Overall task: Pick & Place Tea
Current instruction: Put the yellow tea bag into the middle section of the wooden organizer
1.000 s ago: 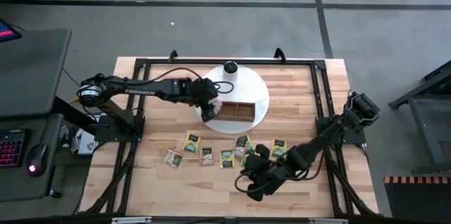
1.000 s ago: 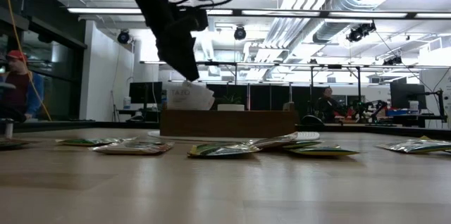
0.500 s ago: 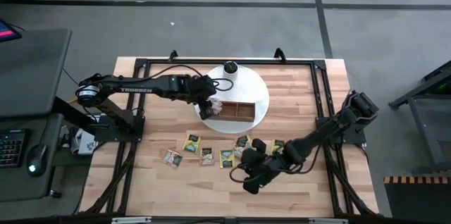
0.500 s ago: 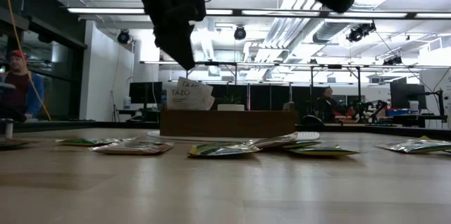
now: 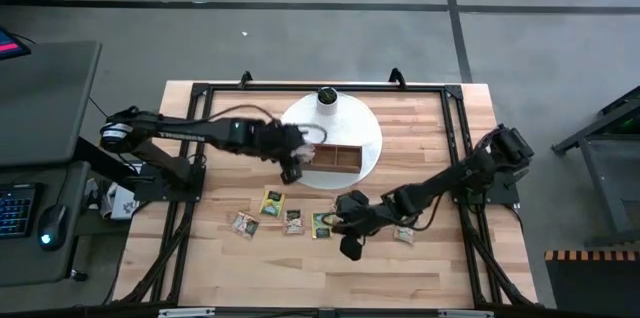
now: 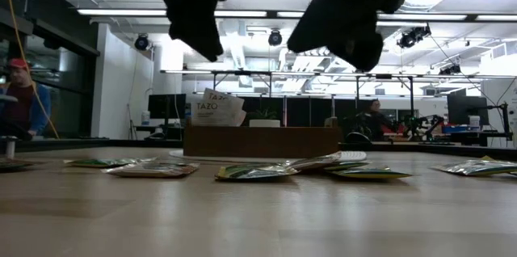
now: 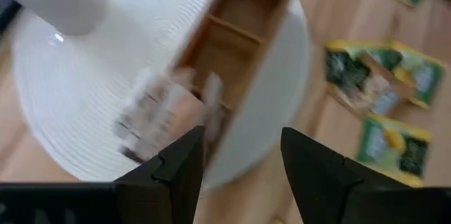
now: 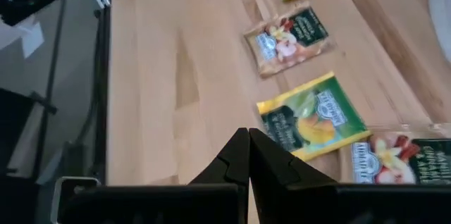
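Observation:
A white tea sachet [image 6: 216, 108] stands in the left compartment of the wooden tray [image 5: 340, 159], leaning over its end wall; it also shows in the left wrist view [image 7: 158, 111]. My left gripper [image 5: 290, 170] hovers open just above it, touching nothing. Several green and orange sachets [image 5: 272, 200] lie flat in a row on the table's near half. My right gripper [image 5: 346, 246] is shut and empty. It hangs over the table beside a green-and-yellow sachet [image 8: 310, 120].
The tray sits on a round white plate [image 5: 372, 136] with a white, dark-topped cylinder [image 5: 326, 98] at its far edge. One sachet [image 5: 405, 233] lies under my right arm. Bare wood lies along the table's near edge [image 5: 300, 278]. A person [image 6: 20, 99] stands in the room beyond.
My left gripper has let go of the white sachet and risen clear of it; the sachet stays leaning in the tray's left compartment. My right arm has swung toward the table's left and come lower, over the row of sachets.

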Available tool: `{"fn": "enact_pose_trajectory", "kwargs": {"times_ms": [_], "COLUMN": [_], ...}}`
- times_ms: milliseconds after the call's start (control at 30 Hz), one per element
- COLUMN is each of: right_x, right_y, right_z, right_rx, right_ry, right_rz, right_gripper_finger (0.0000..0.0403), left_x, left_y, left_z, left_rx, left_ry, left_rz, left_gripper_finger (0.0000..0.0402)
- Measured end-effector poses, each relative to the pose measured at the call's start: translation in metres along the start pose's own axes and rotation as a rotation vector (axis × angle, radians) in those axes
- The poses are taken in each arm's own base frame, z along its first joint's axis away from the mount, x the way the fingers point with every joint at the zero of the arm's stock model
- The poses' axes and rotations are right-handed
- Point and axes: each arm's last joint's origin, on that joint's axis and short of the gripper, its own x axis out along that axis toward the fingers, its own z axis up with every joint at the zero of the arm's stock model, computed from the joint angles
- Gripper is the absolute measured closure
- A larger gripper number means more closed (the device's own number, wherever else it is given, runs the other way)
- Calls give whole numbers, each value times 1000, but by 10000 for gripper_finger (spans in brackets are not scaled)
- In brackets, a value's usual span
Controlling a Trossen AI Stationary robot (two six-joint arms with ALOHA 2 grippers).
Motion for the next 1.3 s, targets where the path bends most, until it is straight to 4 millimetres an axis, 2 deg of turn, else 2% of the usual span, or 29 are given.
{"fn": "enact_pose_trajectory", "kwargs": {"times_ms": [300, 500, 667, 733, 833, 900, 1133, 1300], "right_x": [5, 6, 7, 8, 13, 20, 39, 48], "right_y": [-29, -42, -47, -47, -48, -48, -41, -41], "right_z": [15, 22, 25, 24, 21, 15, -4, -8], "right_rx": [-17, -49, -66, -74, -71, -62, -55, -54], "right_ry": [55, 76, 83, 93, 113, 134, 159, 150], "right_rz": [22, 18, 26, 27, 38, 34, 42, 41], "right_gripper_finger": [403, 403, 403, 403, 403, 403, 403, 403], "left_x": [-15, -27, -3, 4, 21, 26, 34, 38], "left_y": [-65, -98, -121, -129, -134, -137, -143, -143], "left_z": [-20, -34, -56, -59, -72, -73, -73, -75], "left_rx": [-54, -116, -126, -167, -182, -200, -259, -273], "left_ry": [-93, -184, -138, -140, -66, -65, -60, -57], "left_rz": [-66, -107, -110, -128, -96, -99, -124, -111], "left_gripper_finger": [220, 220, 220, 220, 220, 220, 220, 220]}}
